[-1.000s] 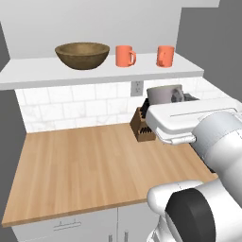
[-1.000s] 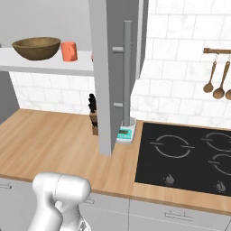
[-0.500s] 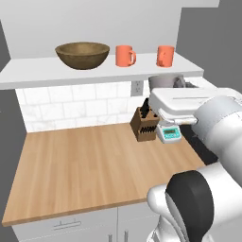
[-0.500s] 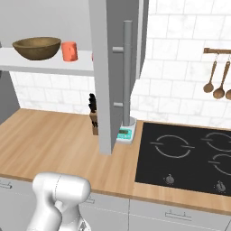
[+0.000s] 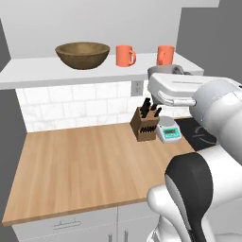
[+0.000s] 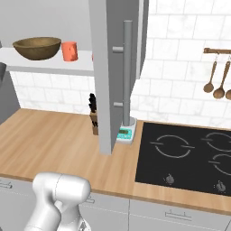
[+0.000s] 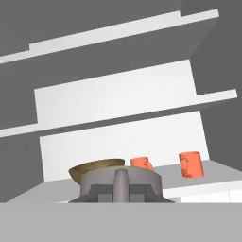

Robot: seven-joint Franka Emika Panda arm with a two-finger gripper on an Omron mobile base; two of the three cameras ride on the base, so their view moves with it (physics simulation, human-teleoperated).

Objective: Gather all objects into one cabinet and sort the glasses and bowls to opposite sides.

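Observation:
On the long white open shelf, the cabinet (image 5: 42, 73), a wide brown wooden bowl (image 5: 82, 54) stands at the left. Two orange mugs (image 5: 125, 55) (image 5: 165, 54) stand to its right. My gripper (image 7: 120, 191) is shut on a grey-green mug (image 5: 161, 72), which hangs just in front of the shelf's right end, below the right orange mug. In the hand view the grey-green mug (image 7: 120, 178) sits between my fingers, with the bowl (image 7: 97, 167) and both orange mugs (image 7: 141, 163) (image 7: 190, 164) beyond it. The right base view has the bowl (image 6: 37, 47) and one orange mug (image 6: 69, 51).
A knife block (image 5: 145, 124) and a small scale (image 5: 168, 132) stand on the wooden counter (image 5: 85, 160) under the shelf's right end. A black cooktop (image 6: 185, 155) lies to the right, spoons (image 6: 216, 81) hang above it. A tall grey panel with a bar handle (image 6: 113, 76) stands close.
The arm has lifted the grey-green mug from under the shelf's right end up to about shelf height. Bowl and orange mugs have stayed put.

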